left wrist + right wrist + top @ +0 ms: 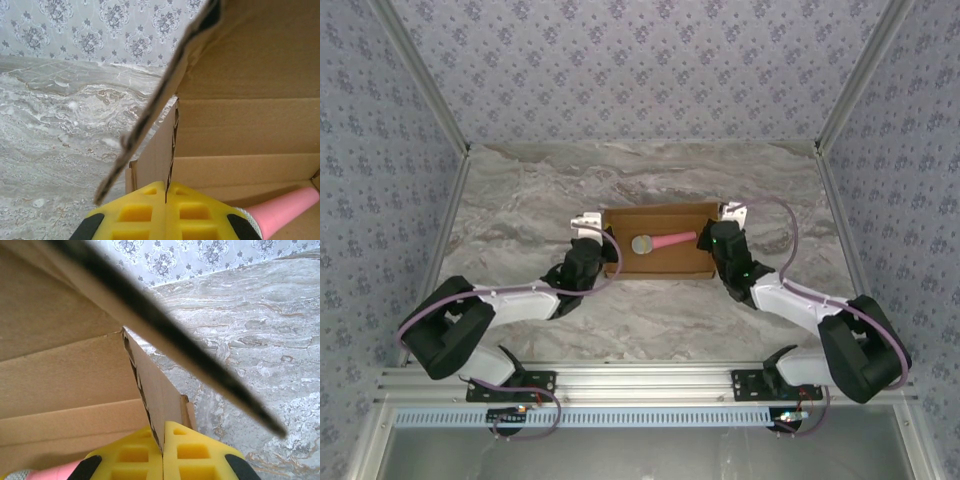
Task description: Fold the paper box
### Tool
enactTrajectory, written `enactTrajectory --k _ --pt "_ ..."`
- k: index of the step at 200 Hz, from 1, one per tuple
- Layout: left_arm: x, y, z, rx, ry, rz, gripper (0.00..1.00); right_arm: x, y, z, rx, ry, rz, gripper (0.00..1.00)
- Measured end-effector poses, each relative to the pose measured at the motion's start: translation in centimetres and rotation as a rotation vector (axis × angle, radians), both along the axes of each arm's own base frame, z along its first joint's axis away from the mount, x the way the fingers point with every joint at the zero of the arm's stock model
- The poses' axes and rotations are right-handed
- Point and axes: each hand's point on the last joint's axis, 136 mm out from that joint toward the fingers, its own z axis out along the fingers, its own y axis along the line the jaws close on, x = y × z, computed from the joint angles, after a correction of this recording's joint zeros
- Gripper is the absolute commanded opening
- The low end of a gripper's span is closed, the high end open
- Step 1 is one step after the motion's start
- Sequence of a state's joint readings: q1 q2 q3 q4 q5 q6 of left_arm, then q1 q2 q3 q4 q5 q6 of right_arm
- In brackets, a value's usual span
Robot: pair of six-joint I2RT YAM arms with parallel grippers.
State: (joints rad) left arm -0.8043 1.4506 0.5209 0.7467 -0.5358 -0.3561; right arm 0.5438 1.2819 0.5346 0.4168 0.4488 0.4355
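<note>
Centre of marble table (520, 215): paper box (665, 262), brown corrugated, shallow, open-topped, long side running left-right.
Inside box: pink stick (672, 240), grey round head at its left end, lying across box floor.
Left end of box: left gripper (606, 250) clenched on left side wall, yellow pads (135, 212) pressed together with cardboard edge between them.
Right end of box: right gripper (712, 243) clamped on right side wall, pads (195, 455) meeting on cardboard.
Each wrist view: loose flap slanting above gripped wall.
Surround: patterned wallpaper (640, 70).
</note>
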Motion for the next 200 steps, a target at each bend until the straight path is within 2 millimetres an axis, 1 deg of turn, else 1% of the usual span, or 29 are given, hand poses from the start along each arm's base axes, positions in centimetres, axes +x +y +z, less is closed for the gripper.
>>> enactTrajectory --k 36,68,91,126,146,182,191,200 --pt "-1.1 0.3 -1.3 0.017 -0.001 -0.011 0.0 -1.2 -0.1 -1.0 -0.014 -0.003 0.021 0.07" --pt "-1.3 0.3 -1.6 0.021 -0.001 -0.014 0.06 -1.7 -0.1 -1.3 -0.016 -0.016 0.031 0.07" --pt "-1.3 0.4 -1.5 0.02 -0.002 -0.014 0.12 -2.1 0.0 -1.4 -0.02 -0.021 0.041 0.07" --pt "-1.9 1.0 -2.0 0.04 0.022 -0.012 0.24 -2.4 0.1 -1.2 -0.027 -0.029 0.05 0.07" --pt "-2.3 1.5 -1.8 0.04 0.028 -0.007 0.3 -2.5 0.2 -1.3 -0.033 -0.029 0.054 0.08" --pt "-3.0 2.3 -0.4 0.015 0.02 -0.006 0.43 -2.6 0.2 -1.2 -0.04 -0.031 0.058 0.07" --pt "-3.2 2.5 0.1 0.003 0.018 -0.007 0.5 -2.7 0.2 -1.3 -0.044 -0.031 0.06 0.07" --pt "-3.5 2.7 0.6 -0.002 0.014 -0.007 0.53 -2.7 0.2 -1.3 -0.046 -0.03 0.058 0.07"
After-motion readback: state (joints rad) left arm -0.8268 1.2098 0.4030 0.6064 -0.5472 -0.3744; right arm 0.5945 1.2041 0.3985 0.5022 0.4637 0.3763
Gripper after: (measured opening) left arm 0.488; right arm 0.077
